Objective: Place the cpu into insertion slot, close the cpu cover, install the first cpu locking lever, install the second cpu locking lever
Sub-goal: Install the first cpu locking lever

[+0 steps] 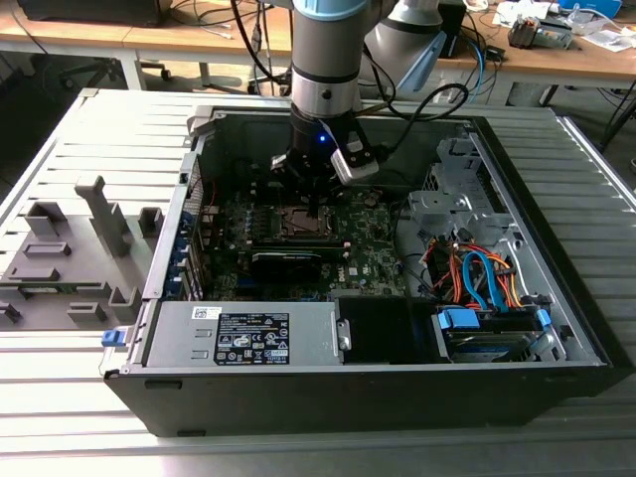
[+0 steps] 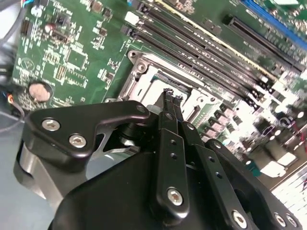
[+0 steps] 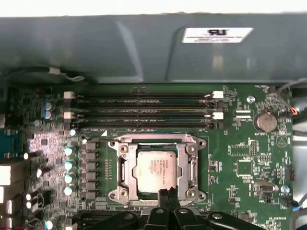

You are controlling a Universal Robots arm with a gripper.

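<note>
Cpu (image 3: pixel 154 171) seated in insertion slot (image 3: pixel 123 165), arm vertical above

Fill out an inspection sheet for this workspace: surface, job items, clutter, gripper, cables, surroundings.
Surface: slatted metal table carrying an open computer case.
Job's things: cpu lies in the insertion slot, silvery top up; the cpu cover appears closed around it, levers unclear.
Clutter: grey fixture blocks on the exterior view's left.
Gripper: gripper hangs just over the socket's edge, fingers together, holding nothing visible.
Cables: orange and blue leads bundled in the case at the exterior view's right; black arm cable looping above.
Surroundings: wooden benches with loose items behind.
</note>
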